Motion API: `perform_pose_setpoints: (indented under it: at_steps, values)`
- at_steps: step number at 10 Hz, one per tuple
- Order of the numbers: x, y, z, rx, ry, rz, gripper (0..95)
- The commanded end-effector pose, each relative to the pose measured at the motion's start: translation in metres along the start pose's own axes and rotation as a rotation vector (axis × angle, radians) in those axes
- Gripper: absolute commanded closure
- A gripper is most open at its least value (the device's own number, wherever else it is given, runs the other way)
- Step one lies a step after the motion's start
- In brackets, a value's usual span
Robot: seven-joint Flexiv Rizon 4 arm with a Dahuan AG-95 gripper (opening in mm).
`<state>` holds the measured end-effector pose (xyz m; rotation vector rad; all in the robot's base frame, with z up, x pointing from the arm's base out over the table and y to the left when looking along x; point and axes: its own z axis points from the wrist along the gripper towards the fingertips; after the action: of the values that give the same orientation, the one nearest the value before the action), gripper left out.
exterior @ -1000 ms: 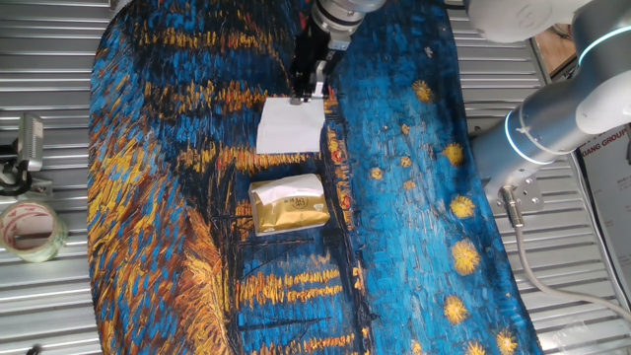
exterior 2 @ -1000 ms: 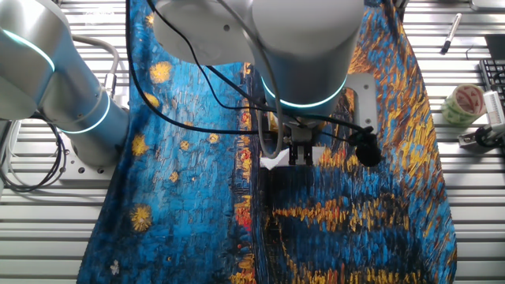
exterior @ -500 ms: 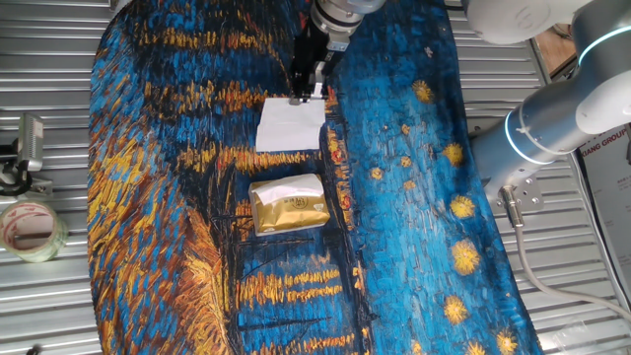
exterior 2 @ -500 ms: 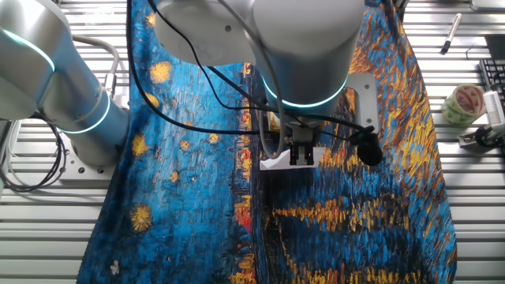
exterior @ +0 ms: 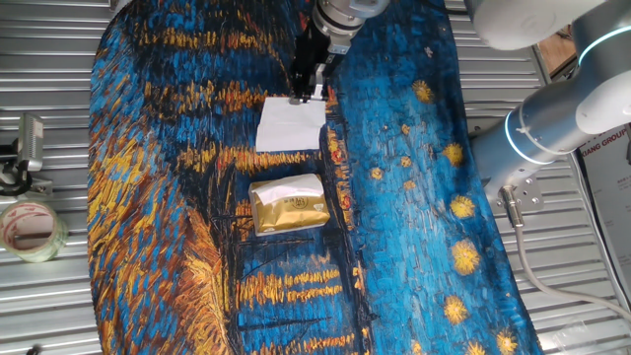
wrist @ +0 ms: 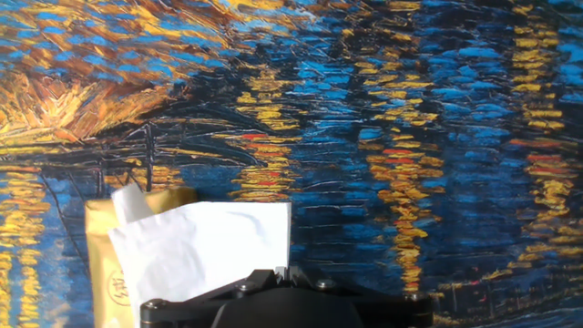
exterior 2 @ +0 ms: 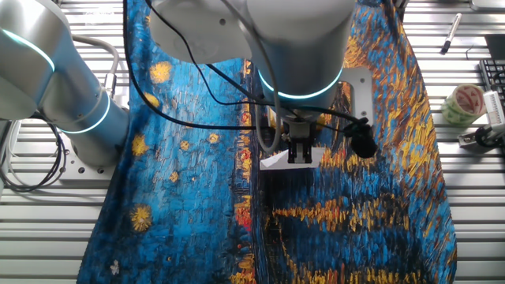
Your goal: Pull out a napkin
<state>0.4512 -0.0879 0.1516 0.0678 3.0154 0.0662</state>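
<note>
Hanging in the air beyond the gold foil tissue pack [exterior: 288,205], the thin white paper napkin [exterior: 291,126] is pinched at its far edge by the claw [exterior: 299,97]; light, limp, easily torn.

Bare painted cloth [exterior: 414,197] lies open all round; only the gold pack [exterior: 288,205] stands near the napkin [exterior: 290,127].

Painted cloth [exterior: 414,197], tape roll [exterior: 30,229], pen [exterior 2: 450,34].

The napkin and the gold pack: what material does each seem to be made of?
The napkin looks like thin, matte white paper, soft, with a faint fold. The gold pack seems to be glossy plastic or foil film; it wrinkles and shines. Which one, I cannot tell.
</note>
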Motion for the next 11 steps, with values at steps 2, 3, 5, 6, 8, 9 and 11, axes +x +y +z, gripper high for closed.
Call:
perform_pose_setpoints:
  at_steps: [2,3,5,6,8,9,11]
  values:
    - [-0.0009,0.0002,-0.0004,-0.006,0.004,-0.001,95.0]
    - [-0.0009,0.0002,-0.0004,-0.005,0.006,-0.004,95.0]
    - [-0.0009,0.0002,-0.0004,-0.007,0.006,-0.006,95.0]
    - [-0.0009,0.0002,-0.0004,-0.007,0.006,-0.011,95.0]
    - [-0.0009,0.0002,-0.0004,-0.006,0.007,-0.023,76.0]
    - [-0.0009,0.0002,-0.0004,-0.006,0.008,-0.025,76.0]
    - [-0.0009,0.0002,-0.0004,-0.006,0.008,-0.024,76.0]
